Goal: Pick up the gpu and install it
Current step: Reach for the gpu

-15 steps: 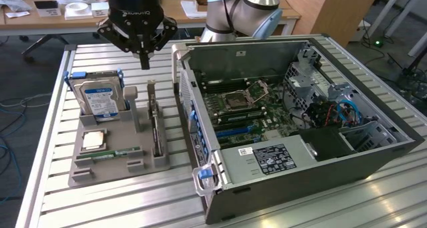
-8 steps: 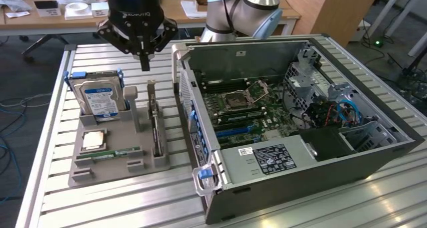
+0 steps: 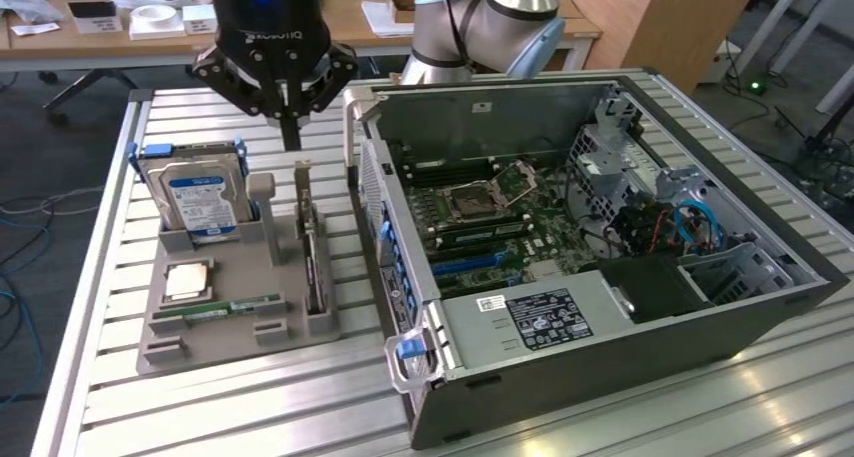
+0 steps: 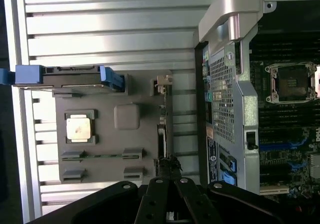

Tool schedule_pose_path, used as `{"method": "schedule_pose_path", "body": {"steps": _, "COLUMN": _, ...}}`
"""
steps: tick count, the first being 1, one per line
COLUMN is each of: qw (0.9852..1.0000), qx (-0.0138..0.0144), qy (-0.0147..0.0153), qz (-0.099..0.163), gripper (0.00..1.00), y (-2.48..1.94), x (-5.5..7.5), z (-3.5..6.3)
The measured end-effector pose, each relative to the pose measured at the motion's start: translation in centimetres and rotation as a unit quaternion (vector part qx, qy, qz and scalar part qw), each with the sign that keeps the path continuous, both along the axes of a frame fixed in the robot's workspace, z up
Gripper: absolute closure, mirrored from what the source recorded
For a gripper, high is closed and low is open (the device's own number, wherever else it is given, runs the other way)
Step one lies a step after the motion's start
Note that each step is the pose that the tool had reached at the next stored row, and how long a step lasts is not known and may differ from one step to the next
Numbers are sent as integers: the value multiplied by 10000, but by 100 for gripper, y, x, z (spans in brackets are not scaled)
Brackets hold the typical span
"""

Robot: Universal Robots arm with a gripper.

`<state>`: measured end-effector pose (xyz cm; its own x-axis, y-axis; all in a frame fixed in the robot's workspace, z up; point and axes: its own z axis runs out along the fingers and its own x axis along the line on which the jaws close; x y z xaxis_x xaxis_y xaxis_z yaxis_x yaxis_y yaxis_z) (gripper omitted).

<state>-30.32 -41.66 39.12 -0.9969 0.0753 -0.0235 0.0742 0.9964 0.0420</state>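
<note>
One gpu (image 3: 312, 252) (image 4: 162, 136) stands on its long edge in a narrow slot of the grey holder (image 3: 254, 267) (image 4: 142, 144). It sits on the side of the holder nearest the computer case (image 3: 667, 347) (image 4: 225, 98). Its long axis runs parallel to the case's side wall, from the far end of the holder towards the front of the exterior view. The pale bracket end points away, level with the hard drive (image 3: 200, 199) (image 4: 75, 77), and the black faces look sideways, one of them towards the case. Above the card hangs the gripper (image 3: 291, 137) (image 4: 166, 164), pointing straight down. Its fingers are pinched together to a point with nothing between them, and there is clear air between the tips and the card's top edge. Further out on the holder, the blue-labelled hard drive stands upright at the far end. A square processor chip (image 3: 187, 280) (image 4: 79, 128) lies flat in front of it, and a slim green RAM stick (image 3: 218, 308) (image 4: 100, 156) lies along the near edge. The case lies open on the slatted metal table (image 3: 267, 407) (image 4: 110, 33), just beside the holder, with its motherboard (image 3: 494, 217) (image 4: 287, 114) facing up.
</note>
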Motion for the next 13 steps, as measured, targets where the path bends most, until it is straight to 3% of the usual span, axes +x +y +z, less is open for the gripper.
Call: {"method": "schedule_pose_path", "body": {"steps": 13, "qw": 10000, "qx": -33, "qy": 0, "qz": 0, "gripper": 90, "y": -212, "x": -1, "z": 0}}
